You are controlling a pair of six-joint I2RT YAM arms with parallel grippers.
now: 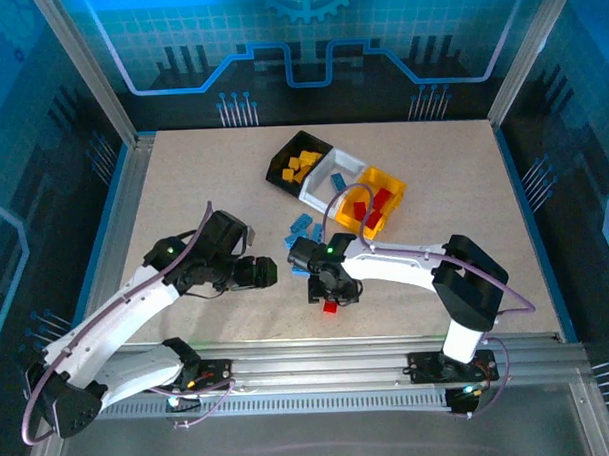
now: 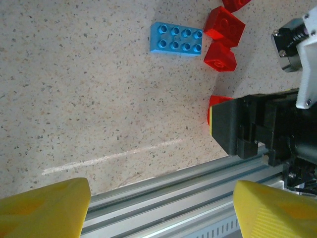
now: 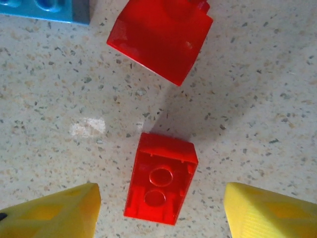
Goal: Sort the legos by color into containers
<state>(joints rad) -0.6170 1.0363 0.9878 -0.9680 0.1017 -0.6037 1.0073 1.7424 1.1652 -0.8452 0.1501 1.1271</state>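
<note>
The step in hand is a pick-up of red. The right gripper (image 3: pixel 159 201) hangs over a red brick (image 3: pixel 161 178) on the bench (image 3: pixel 257 99), jaws wide, with one yellow finger on each side of the brick and a clear gap to both. Nothing is held. The brick lies tipped, showing its hollow underside. A second red brick (image 3: pixel 161 39) lies just beyond it, apart, and a blue brick (image 3: pixel 44 9) is at the far left corner of that view.

From above, the three bins sit in a slanted row past the arms. The black bin (image 1: pixel 272 169) holds yellow bricks (image 1: pixel 302 163), the white bin (image 1: pixel 354 164) is in the middle, and the yellow bin (image 1: pixel 398 188) holds red bricks (image 1: pixel 369 208). So red seems to go to the yellow bin. Several blue bricks (image 1: pixel 300 228) lie loose on the bench near the bins, and I judge the white bin to be theirs.

The left gripper (image 2: pixel 161 198) is also wide and holds nothing. It hangs near the bench's front rail (image 2: pixel 163 191), just left of the right gripper.

The sort looks well along but not done, with red and blue left on the bench. The next move probably calls for the right gripper to drop a little, close across the brick's narrow width, lift it clear of its red neighbour, and carry it to the yellow bin. The tipped pose may let the brick twist as the jaws close.
</note>
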